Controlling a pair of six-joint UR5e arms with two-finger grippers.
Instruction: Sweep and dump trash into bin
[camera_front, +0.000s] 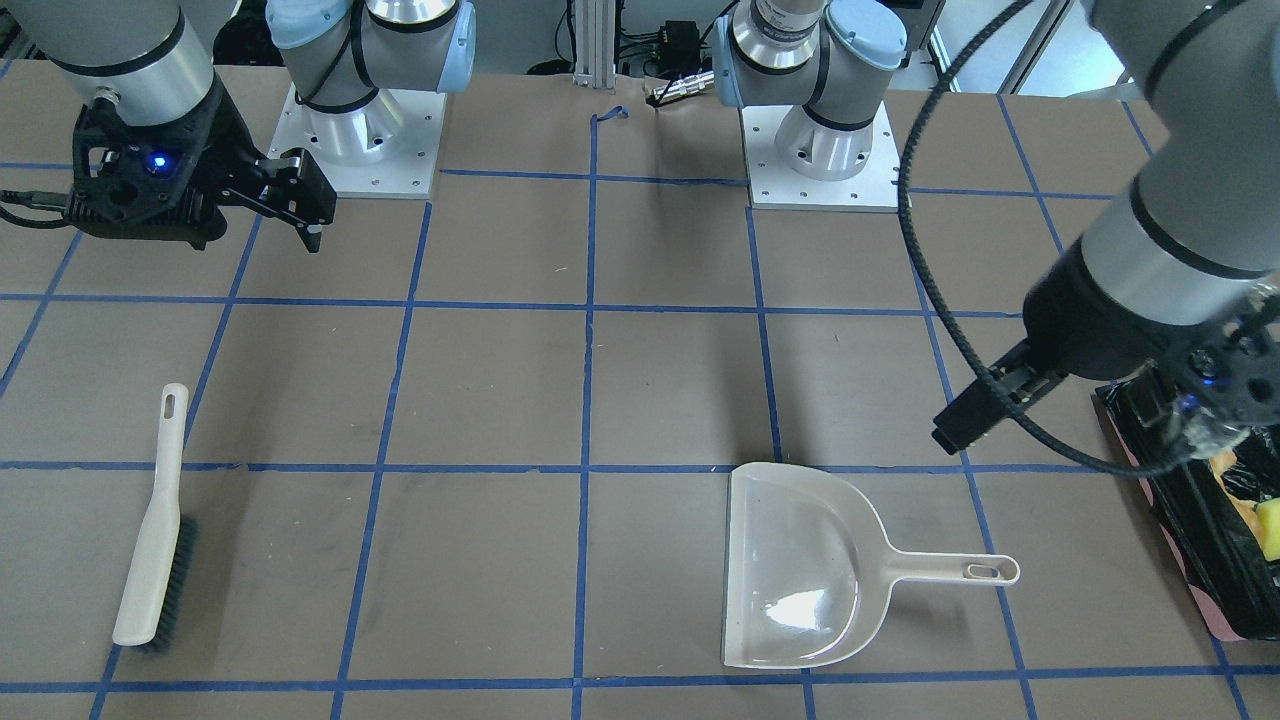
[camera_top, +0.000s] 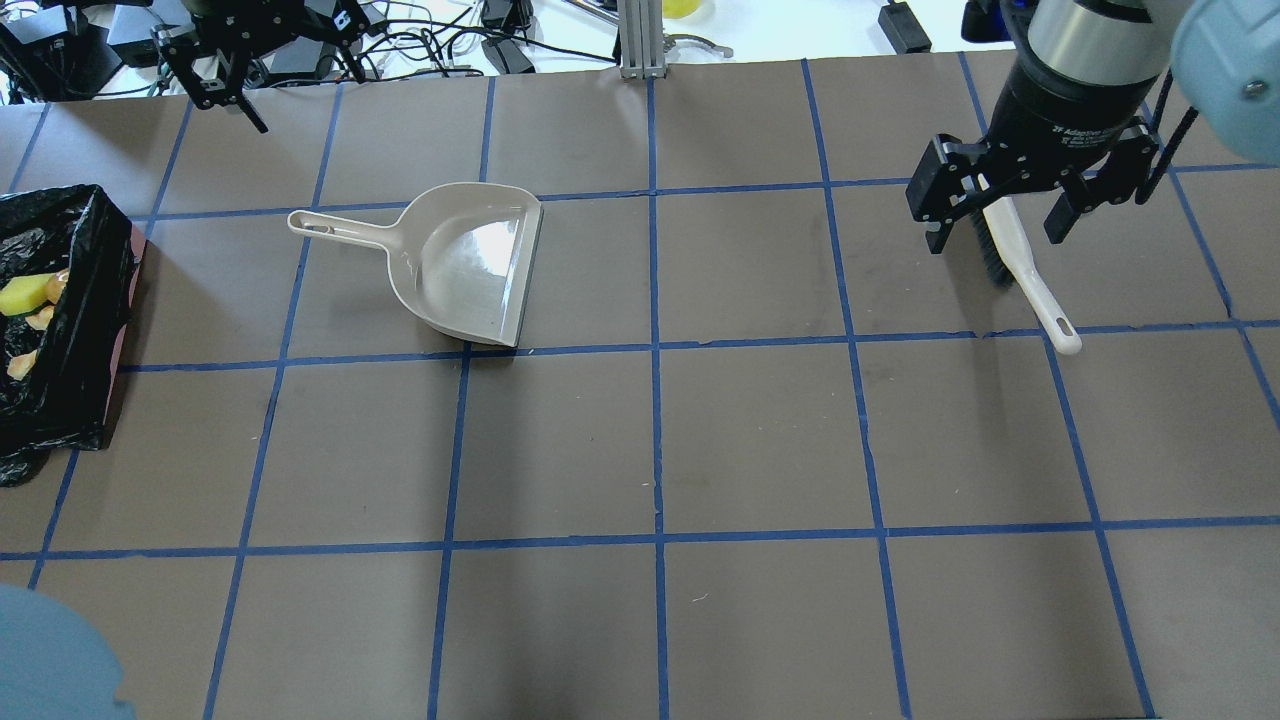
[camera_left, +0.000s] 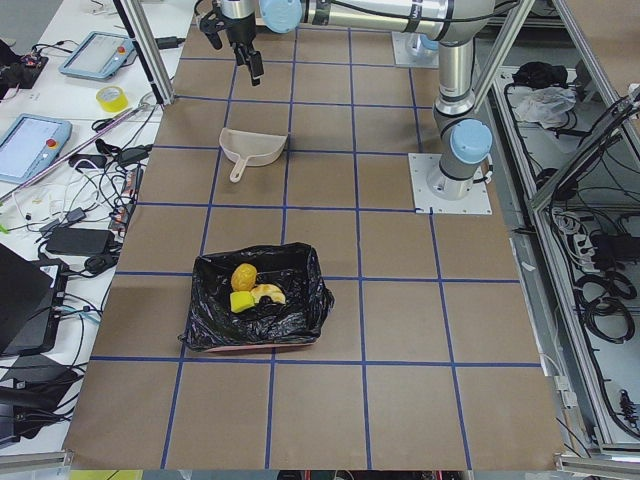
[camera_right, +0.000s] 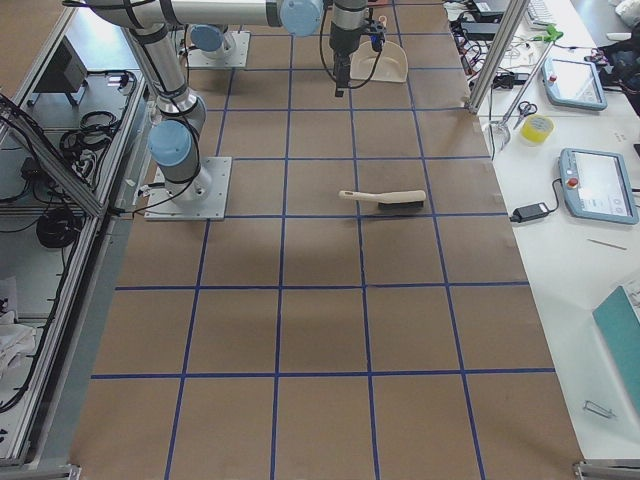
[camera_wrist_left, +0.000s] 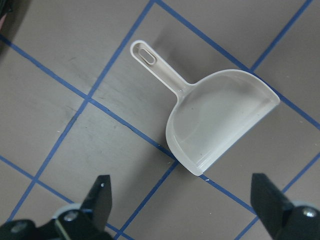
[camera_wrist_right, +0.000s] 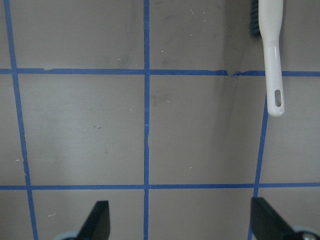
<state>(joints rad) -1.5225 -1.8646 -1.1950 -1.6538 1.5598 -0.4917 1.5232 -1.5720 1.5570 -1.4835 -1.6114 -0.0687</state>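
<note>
A brown worktop is marked into squares by blue tape lines. The bin, lined with a crinkled black bag, stands near the worktop's end on the robot's left. The overhead view cuts it off at the frame edge, and in the front view the left arm covers part of it. Inside lie all three pieces of trash, close together: a golden potato-like lump, a yellow sponge piece and a tan croissant.

A beige dustpan lies flat, its handle pointing toward the bin, well apart from it. A white brush lies well apart on the other side, with whole taped squares between the two. In the overhead view the right tool hides part of its bristles.

The left tool hangs above the dustpan, fingers spread wide, gripping nothing. The right tool is likewise spread wide and grips nothing. Print on its body reads "2F Adaptive"; the rest cannot be made out.
</note>
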